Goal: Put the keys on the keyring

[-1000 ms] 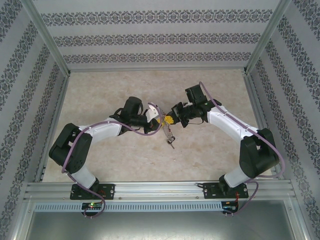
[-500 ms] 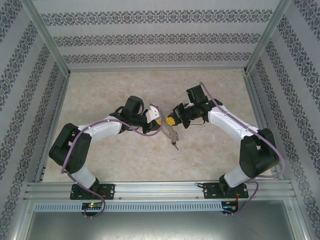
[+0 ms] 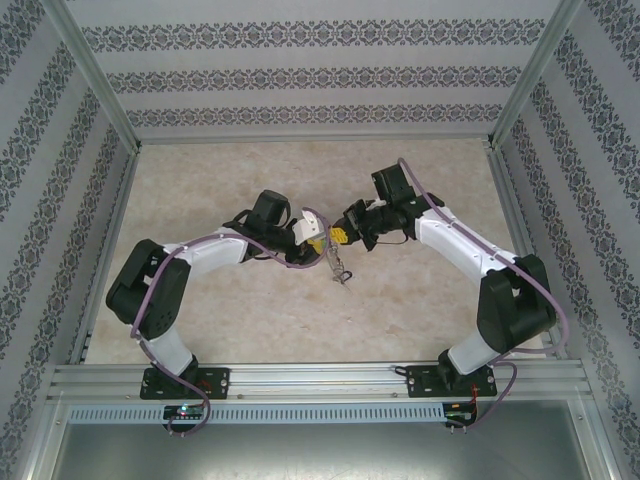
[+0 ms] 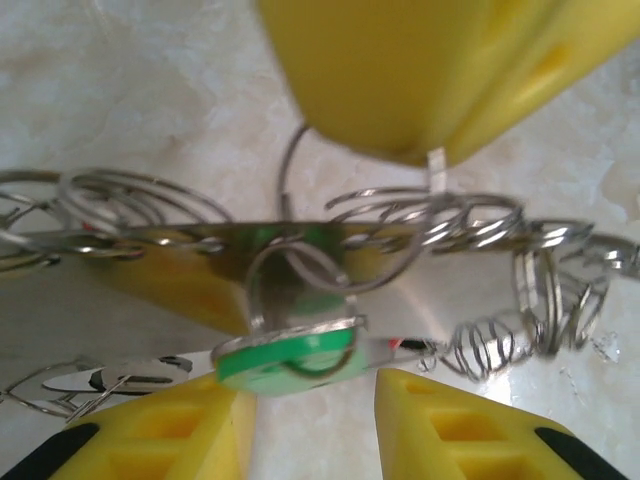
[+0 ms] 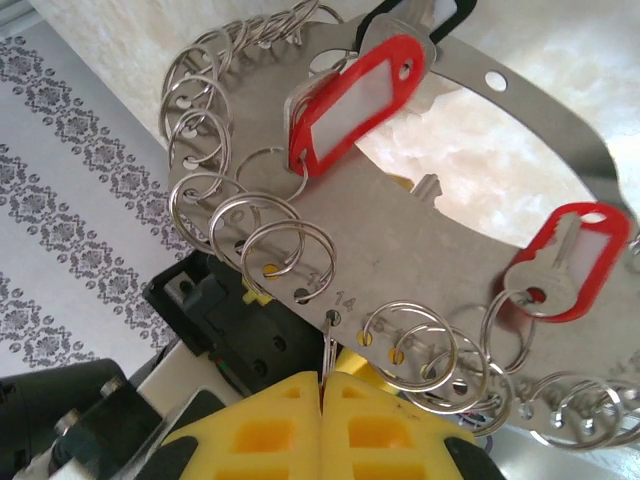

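— What has been altered in the last second?

— Above the table (image 3: 230, 180), the left gripper (image 3: 190, 260) has been opened and both grippers kept nearly in place. The keyring (image 3: 338, 266) hangs between the two grippers.

— How is it held?

— The right gripper (image 5: 322, 385) is pressed fully closed at the plate's edge. The left gripper (image 4: 315, 392) is parted, and nothing is seen pinched in it.

— And the keys?

— The upper key (image 5: 352, 100) and the lower key (image 5: 568, 262) appear to be threaded on rings already, so little is judged to be left. A green tag (image 4: 290, 355) lies just ahead of the left fingertips. A split ring (image 5: 327, 348), by the hole stamped 14, is what is clamped on the right.
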